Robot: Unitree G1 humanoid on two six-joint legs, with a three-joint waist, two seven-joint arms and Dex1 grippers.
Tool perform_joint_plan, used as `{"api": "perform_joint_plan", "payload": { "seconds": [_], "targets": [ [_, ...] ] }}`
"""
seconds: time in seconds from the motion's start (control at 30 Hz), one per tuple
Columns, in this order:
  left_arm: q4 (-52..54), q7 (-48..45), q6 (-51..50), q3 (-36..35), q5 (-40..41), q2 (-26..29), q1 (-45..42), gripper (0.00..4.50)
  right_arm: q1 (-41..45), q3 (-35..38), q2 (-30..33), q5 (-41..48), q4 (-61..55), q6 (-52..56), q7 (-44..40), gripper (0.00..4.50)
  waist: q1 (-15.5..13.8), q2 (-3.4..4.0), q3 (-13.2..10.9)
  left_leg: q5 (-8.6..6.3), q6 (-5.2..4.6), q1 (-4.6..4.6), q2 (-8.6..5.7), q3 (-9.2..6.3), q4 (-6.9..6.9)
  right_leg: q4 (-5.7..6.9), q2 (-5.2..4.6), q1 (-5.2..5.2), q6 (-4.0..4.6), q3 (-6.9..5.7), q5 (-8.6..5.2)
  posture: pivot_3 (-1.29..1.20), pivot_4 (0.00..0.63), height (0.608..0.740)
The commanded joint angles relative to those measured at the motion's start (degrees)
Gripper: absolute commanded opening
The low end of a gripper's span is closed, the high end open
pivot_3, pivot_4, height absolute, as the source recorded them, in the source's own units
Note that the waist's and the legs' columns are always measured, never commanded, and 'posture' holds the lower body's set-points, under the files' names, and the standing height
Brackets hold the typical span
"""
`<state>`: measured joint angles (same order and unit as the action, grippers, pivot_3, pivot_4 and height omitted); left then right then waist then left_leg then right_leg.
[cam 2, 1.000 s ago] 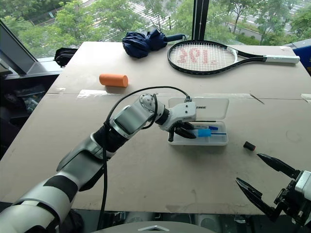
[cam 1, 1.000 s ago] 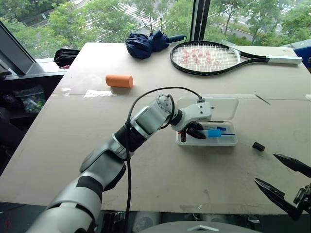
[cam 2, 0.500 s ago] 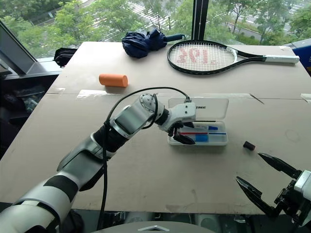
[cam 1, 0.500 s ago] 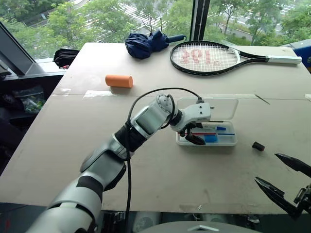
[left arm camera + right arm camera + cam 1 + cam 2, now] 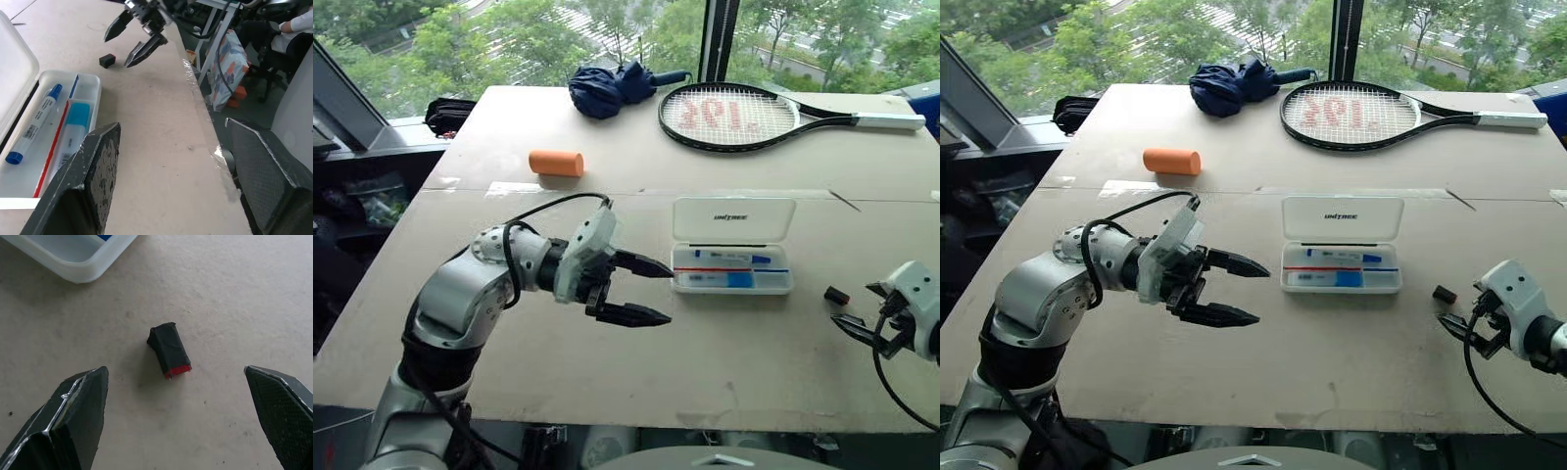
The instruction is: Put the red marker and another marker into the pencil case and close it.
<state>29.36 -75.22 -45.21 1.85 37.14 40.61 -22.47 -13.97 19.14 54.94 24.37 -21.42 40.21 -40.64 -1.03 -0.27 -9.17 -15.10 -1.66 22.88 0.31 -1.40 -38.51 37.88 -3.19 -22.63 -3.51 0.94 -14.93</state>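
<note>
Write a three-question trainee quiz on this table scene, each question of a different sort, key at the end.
1. True or false: the pencil case lies open.
2. Which gripper hangs nearest the small black piece? A) left gripper B) right gripper
3. Fill in: next to the orange cylinder, at the table's far edge, lie a folded umbrella and a tennis ____.

Key: 1 true; 2 B; 3 racket.

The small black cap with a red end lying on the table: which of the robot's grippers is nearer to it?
Right. The right gripper hangs open just beside the cap; the left gripper is open far across the table, beyond the pencil case.
</note>
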Motion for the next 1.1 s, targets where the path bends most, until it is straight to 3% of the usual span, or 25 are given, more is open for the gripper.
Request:
{"api": "perform_joint_plan", "payload": {
  "seconds": [0.03,0.17,0.23,0.27,0.3,0.4,0.43,0.6,0.83,1.1],
  "targets": [
    [5.2,4.3,-0.8,-1.8,3.7,0.2,0.9,3.46,6.2,-3.8,1.4,-1.5,5.2,3.8,-0.2,4.5,0.0,-0.03,0.0,0.0,0.0,0.01,-0.01,0.02,-0.02,0.0,0.0,0.01,-0.01,0.02,0.0,0.0,0.15,0.73],
    [9.8,9.6,-4.0,-4.5,9.0,1.5,1.3,3.5,9.7,-7.1,3.1,-2.0,8.9,5.7,-3.8,3.27,0.4,-0.1,0.0,0.0,-0.01,-0.02,0.01,0.02,-0.03,0.02,0.04,0.01,-0.02,0.04,0.01,0.0,0.15,0.73],
    [12.1,12.0,-5.7,-6.8,12.2,2.6,1.6,3.5,9.0,-6.6,4.2,-1.7,8.2,5.3,-5.7,2.27,0.3,-0.1,0.0,0.0,-0.01,-0.03,0.03,0.01,-0.02,0.03,0.06,0.01,-0.02,0.03,0.01,0.0,0.15,0.73],
    [12.9,12.9,-6.2,-7.6,13.5,3.1,1.8,3.5,8.6,-6.1,4.5,-1.5,7.9,5.3,-6.3,2.03,0.3,-0.1,0.0,-0.01,-0.01,-0.03,0.03,0.02,-0.03,0.04,0.05,0.01,-0.02,0.03,0.01,0.0,0.15,0.73],
    [13.1,13.8,-6.3,-7.8,14.3,3.5,2.0,3.5,8.0,-5.6,5.0,-1.4,7.5,4.7,-7.3,1.43,0.2,-0.11,0.0,-0.01,-0.01,-0.03,0.03,0.01,-0.03,0.03,0.04,0.02,-0.03,0.03,0.01,0.0,0.15,0.73],
    [12.6,15.5,-5.7,-8.2,15.1,4.0,3.4,3.5,6.5,-4.0,6.3,-0.6,4.7,1.6,-10.9,0.22,0.1,-0.11,0.0,-0.01,-0.01,-0.03,0.01,0.0,-0.03,0.01,0.04,0.05,-0.03,0.01,0.01,0.0,0.15,0.73],
    [12.4,15.7,-5.4,-8.5,15.3,4.4,4.1,3.5,6.4,-3.7,6.7,0.1,3.1,0.6,-12.5,0.04,0.3,-0.12,0.0,-0.01,-0.01,-0.03,0.01,0.0,-0.03,0.01,0.04,0.04,-0.03,0.01,0.01,0.0,0.15,0.73],
    [13.2,14.5,-1.0,-9.6,12.2,7.5,11.7,3.5,17.7,-12.2,7.8,-0.9,-0.5,-1.9,-16.5,0.04,2.0,-0.02,-0.1,-0.01,-0.01,-0.16,0.1,0.08,0.02,0.09,0.16,-0.01,-0.02,0.13,0.01,0.0,0.15,0.73],
    [15.2,15.5,2.3,-9.5,11.1,9.0,15.8,3.5,34.2,-27.7,4.8,-9.4,9.0,-8.3,-22.0,0.04,1.2,-0.11,-0.2,0.0,0.0,-0.06,0.1,0.0,0.06,0.01,0.11,-0.06,-0.01,0.01,0.01,0.0,0.15,0.73],
    [19.7,18.0,3.9,-13.4,12.5,10.4,22.9,3.5,39.2,-33.3,2.5,-12.8,13.5,-13.3,-28.3,0.04,1.3,-0.1,-0.2,0.0,0.0,-0.03,0.09,0.02,0.08,-0.03,0.04,-0.08,-0.01,0.03,0.01,0.0,0.15,0.73]
  ]
}}
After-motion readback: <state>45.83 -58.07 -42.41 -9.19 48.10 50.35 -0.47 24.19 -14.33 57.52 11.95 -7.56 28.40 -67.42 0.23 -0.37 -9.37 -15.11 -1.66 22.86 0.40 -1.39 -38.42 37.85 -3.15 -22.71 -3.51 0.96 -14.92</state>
